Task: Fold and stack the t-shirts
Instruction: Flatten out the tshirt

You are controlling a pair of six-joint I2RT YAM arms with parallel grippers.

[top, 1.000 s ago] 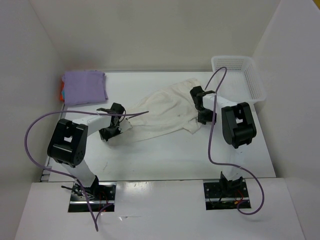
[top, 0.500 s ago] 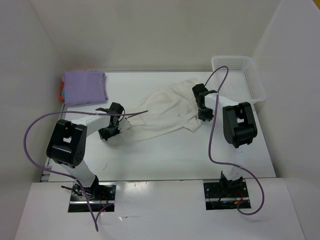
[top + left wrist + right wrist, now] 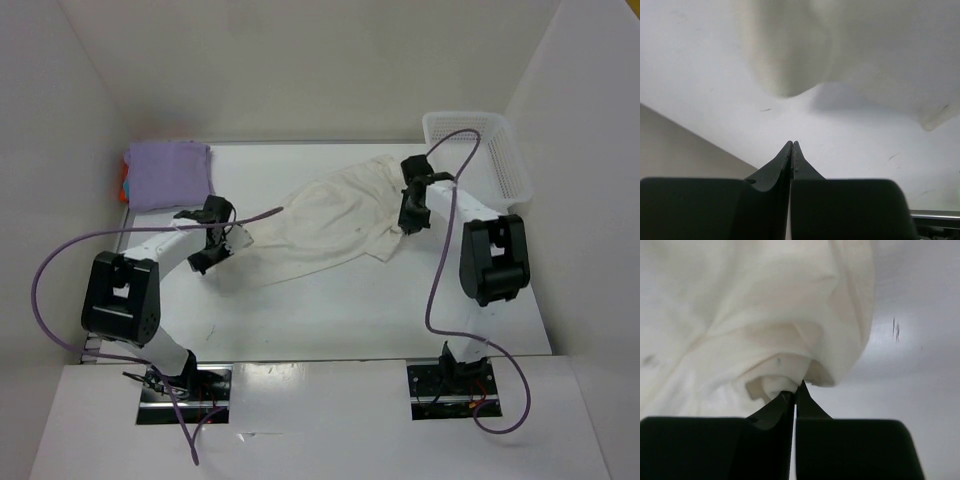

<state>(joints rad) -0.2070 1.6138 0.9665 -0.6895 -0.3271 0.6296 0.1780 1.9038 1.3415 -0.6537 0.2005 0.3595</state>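
Note:
An off-white t-shirt [image 3: 330, 220] lies crumpled and spread across the middle of the table. My right gripper [image 3: 405, 222] is at its right edge, shut on a fold of that cloth; the right wrist view shows the off-white t-shirt [image 3: 755, 315] pinched at the tips of the right gripper [image 3: 795, 389]. My left gripper [image 3: 222, 243] is at the shirt's left corner. In the left wrist view the left gripper [image 3: 791, 144] is shut with nothing in it, a little short of the t-shirt [image 3: 790, 50]. A folded lavender t-shirt [image 3: 168, 172] tops a stack at the back left, with an orange edge [image 3: 123, 186] under it.
A white mesh basket [image 3: 512, 170] stands at the back right corner, just beyond the right arm. White walls close in the table on the left, back and right. Purple cables loop over both arms.
My right gripper has shut on the shirt's right edge and shifted right and back. The left arm has swung left, its gripper still shut.

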